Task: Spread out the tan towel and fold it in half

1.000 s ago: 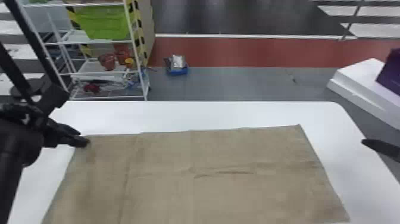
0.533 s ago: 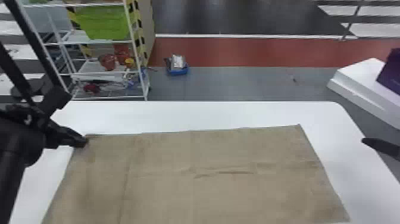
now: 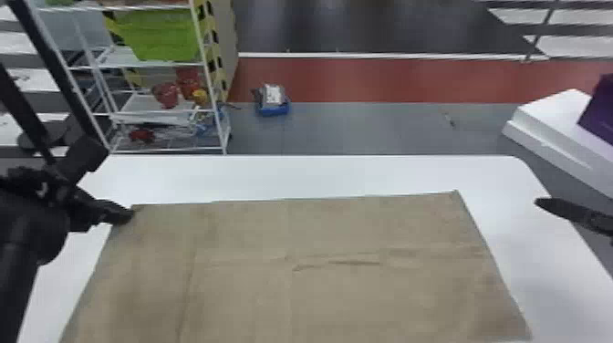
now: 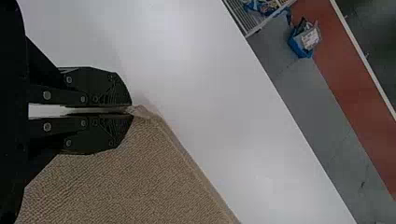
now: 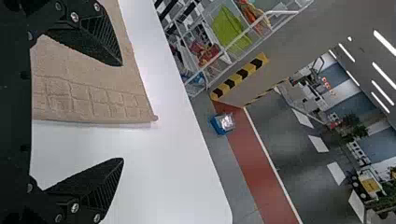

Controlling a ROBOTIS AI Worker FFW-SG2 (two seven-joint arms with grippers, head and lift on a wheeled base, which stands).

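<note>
Head view: one towel (image 3: 337, 292), one pinching left hand (image 3: 125, 216), one right hand (image 3: 577, 216).

1. R gripper (image 3: 570, 212), fingers apart, at frame edge.
2. Tan towel (image 5: 84, 77), flat, grid creases, corner twd frame ctr.
3. Wht table (image 5: 170, 144), under towel, mid-frame.
4. Blue tray (image 5: 217, 126) w/ silver pkt (image 5: 227, 121), nr ctr.
5. Wht rack (image 5: 282, 12), frame edge.
</note>
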